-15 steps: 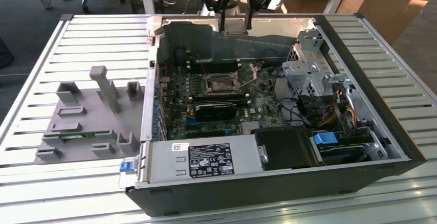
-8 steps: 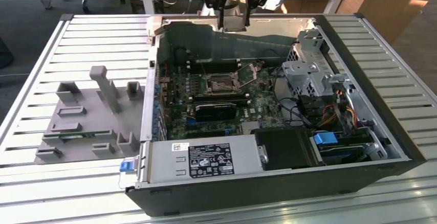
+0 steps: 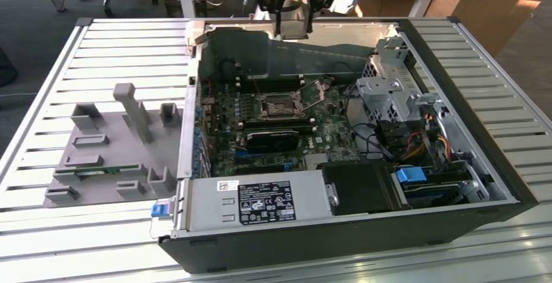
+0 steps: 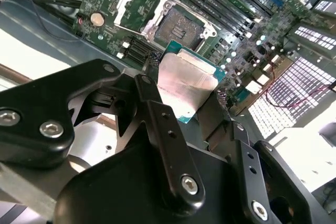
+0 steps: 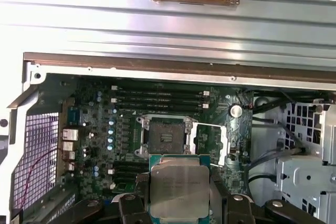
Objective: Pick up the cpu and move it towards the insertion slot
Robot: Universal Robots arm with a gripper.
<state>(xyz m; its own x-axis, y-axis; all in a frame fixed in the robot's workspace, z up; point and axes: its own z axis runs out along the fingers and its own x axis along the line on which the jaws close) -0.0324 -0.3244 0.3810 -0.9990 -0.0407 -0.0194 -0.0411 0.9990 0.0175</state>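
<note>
My gripper (image 3: 291, 19) hangs above the far wall of the open computer case, shut on the cpu (image 3: 293, 30). In both wrist views the cpu (image 4: 186, 85) (image 5: 178, 188) is a flat square chip with a silvery top and a greenish rim, clamped edge to edge between the black fingers (image 4: 152, 103) (image 5: 137, 182). The insertion slot (image 3: 280, 107) (image 4: 181, 25) (image 5: 164, 137) lies on the motherboard below and ahead of the chip. It is a square socket with a silver frame and a dark centre, and its lid (image 4: 137, 9) (image 5: 211, 141) is folded open beside it.
A black card (image 3: 267, 142) sits just nearer than the socket. Memory slots (image 5: 157, 98) run beside it. A silver power supply (image 3: 250, 202) fills the near side, and a drive cage (image 3: 388, 95) with cables is on the exterior view's right. A grey fixture tray (image 3: 112, 154) rests on the slatted table (image 3: 129, 50).
</note>
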